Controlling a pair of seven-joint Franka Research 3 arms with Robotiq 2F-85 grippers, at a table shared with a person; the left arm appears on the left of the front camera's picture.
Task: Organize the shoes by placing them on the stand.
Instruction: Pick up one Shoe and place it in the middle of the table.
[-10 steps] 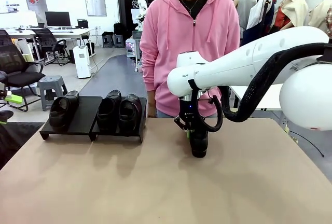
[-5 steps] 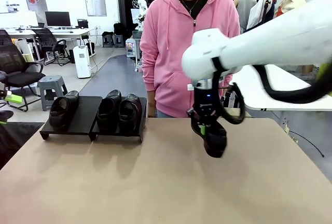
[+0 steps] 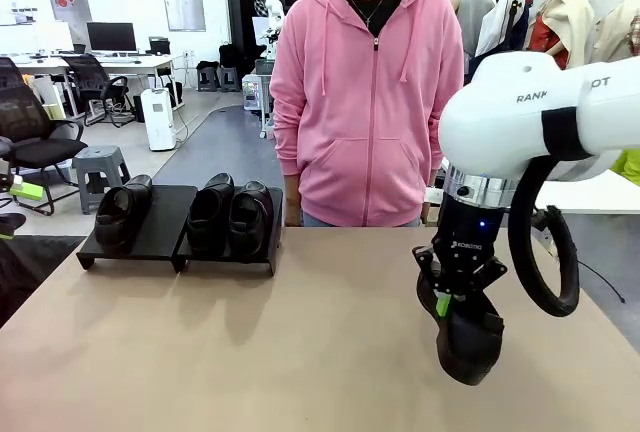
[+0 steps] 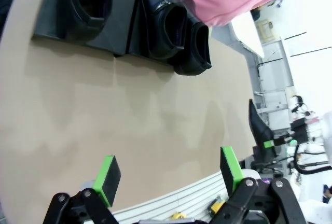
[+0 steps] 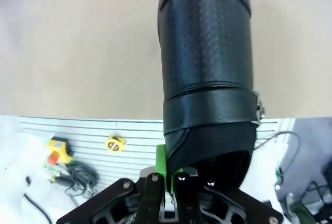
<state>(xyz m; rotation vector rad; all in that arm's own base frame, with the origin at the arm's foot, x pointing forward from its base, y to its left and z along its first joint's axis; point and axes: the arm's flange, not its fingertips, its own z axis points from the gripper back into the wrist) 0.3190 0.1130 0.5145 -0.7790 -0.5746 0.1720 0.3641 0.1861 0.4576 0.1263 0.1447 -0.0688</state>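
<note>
My right gripper [image 3: 449, 299] is shut on the heel rim of a black glossy shoe [image 3: 467, 340], which hangs with its toe toward the far side above the table's front right. The right wrist view looks down the shoe [image 5: 207, 68], with the gripper [image 5: 169, 171] pinching its rim. The stand [image 3: 170, 220] sits at the far left. One shoe [image 3: 122, 212] rests on its left platform, and two shoes [image 3: 210, 214] [image 3: 251, 217] sit side by side on the right one. My left gripper [image 4: 168, 169] is open and holds nothing, hovering above the table and facing the stand [image 4: 49, 19].
A person in a pink hoodie [image 3: 365, 102] stands at the far edge behind the table's middle, arms down. Bare tan tabletop [image 3: 250, 342] spreads between the stand and the held shoe. A yellow tape measure [image 5: 115, 143] and cables lie on a white ribbed platform beyond the near edge.
My right arm has carried the shoe from the far middle of the table rightward and toward the near edge. The stand and the person have stayed put.
</note>
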